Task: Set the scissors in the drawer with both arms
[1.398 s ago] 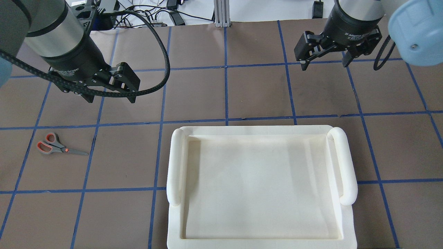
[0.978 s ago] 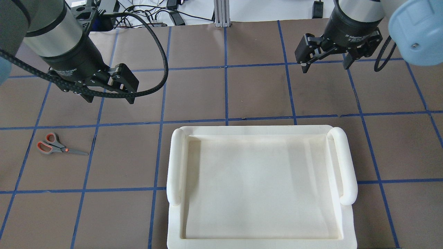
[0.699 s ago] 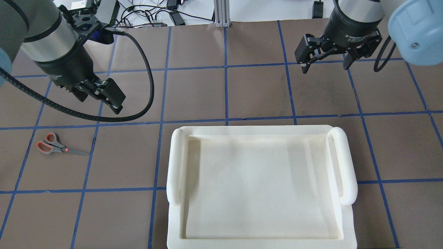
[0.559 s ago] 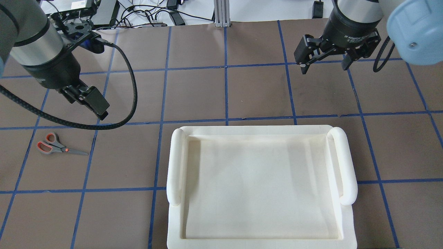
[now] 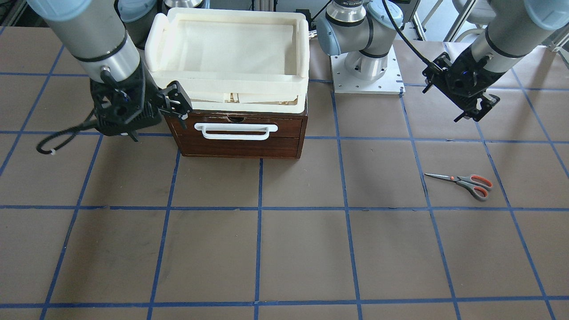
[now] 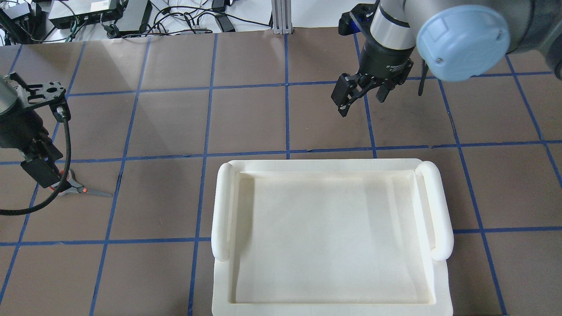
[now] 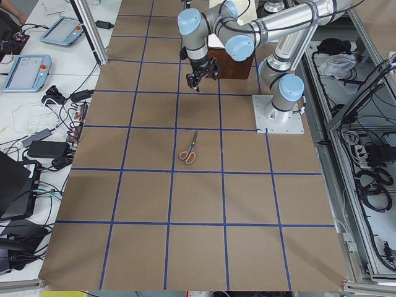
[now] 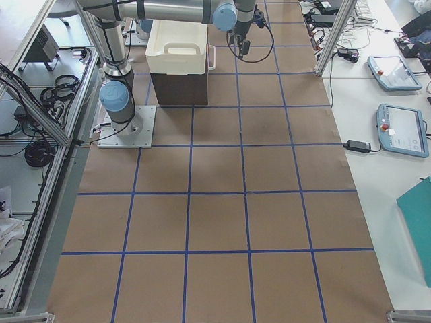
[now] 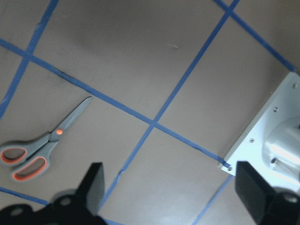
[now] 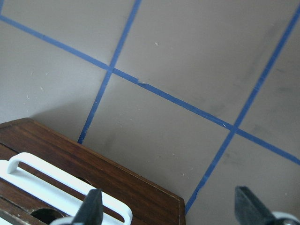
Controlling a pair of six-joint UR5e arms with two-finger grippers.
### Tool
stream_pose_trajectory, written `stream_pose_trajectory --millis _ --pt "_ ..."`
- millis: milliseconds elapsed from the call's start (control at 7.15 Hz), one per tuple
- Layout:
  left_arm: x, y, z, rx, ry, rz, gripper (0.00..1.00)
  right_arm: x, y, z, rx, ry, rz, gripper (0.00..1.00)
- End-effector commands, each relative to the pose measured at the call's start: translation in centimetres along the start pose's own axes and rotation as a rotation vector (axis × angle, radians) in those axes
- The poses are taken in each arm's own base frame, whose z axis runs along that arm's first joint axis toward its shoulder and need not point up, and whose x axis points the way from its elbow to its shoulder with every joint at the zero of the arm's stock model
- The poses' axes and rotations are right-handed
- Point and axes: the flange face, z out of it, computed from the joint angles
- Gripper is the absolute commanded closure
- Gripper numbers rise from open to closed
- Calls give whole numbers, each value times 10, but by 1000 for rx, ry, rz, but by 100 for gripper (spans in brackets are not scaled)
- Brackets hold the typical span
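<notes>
The scissors (image 5: 464, 181) lie flat on the brown table at my left side. In the overhead view only their blades (image 6: 85, 191) show, since my left gripper (image 6: 40, 170) hangs over the handles. It is open and empty, above them and not touching. The left wrist view shows the scissors (image 9: 40, 147) ahead of the wide-apart fingers (image 9: 93, 187). The dark wooden drawer (image 5: 240, 146) with its white bar handle (image 5: 235, 130) looks shut. My right gripper (image 5: 149, 106) is open and empty above the table in front of the drawer. The right wrist view shows the handle (image 10: 56, 180).
A cream-white plastic tray (image 6: 221, 210) sits on top of the drawer box and hides it from overhead. The left arm's base plate (image 5: 366, 82) is bolted to the table behind the scissors. Blue tape lines grid the brown table.
My left gripper has swung left and towards the scissors and now hangs over their handles. My right gripper has moved left towards the table's middle. The scissors have not moved.
</notes>
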Motion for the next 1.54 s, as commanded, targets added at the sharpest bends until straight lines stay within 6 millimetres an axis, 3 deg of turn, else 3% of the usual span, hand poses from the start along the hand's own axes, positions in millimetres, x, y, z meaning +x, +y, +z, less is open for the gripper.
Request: stream_pose_trajectory --millis 0,140,280,419,978,1398 --pt "-49 43 32 -57 -38 484 0 -46 -25 24 -35 -16 -384 0" --pt "-63 48 43 -58 -27 501 0 -43 -26 33 -53 -18 -623 0" --pt "-79 54 54 -56 -36 571 0 -36 -33 57 -82 -54 -862 0" --pt "-97 56 64 -64 -71 575 0 -32 -36 69 -103 -70 -996 0" --pt "-153 50 118 -37 -133 629 0 -41 -41 101 -144 -196 -1034 0" --pt "-167 48 150 -54 -139 738 0 -49 -40 96 -181 -242 -1010 0"
